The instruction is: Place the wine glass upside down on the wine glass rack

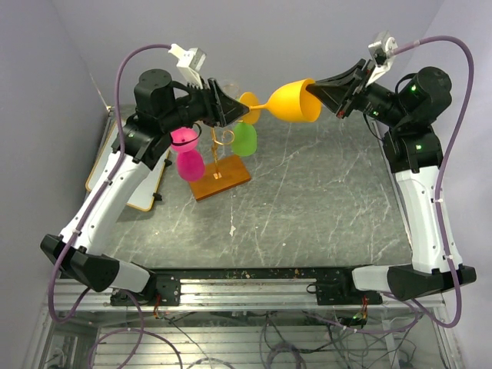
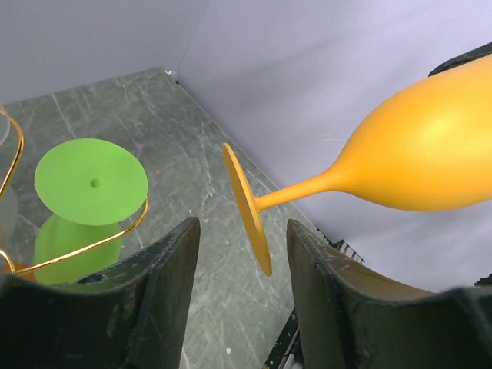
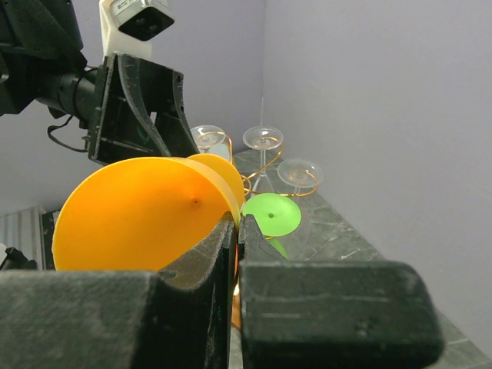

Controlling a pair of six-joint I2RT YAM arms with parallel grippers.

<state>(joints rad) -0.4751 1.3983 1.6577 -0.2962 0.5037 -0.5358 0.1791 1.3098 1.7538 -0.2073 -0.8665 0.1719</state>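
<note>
An orange wine glass hangs level in the air, its bowl rim pinched by my right gripper, which is shut on it. The glass's bowl shows on the left side of the right wrist view. Its stem and foot point left toward my left gripper. In the left wrist view the foot sits between the left gripper's open jaws, with a gap on each side. The wine glass rack, gold wire on an orange-brown wooden base, stands just below the foot.
A green glass and a pink glass hang upside down on the rack. Clear glasses hang on its far arms. A white board lies at the table's left edge. Grey walls close in behind.
</note>
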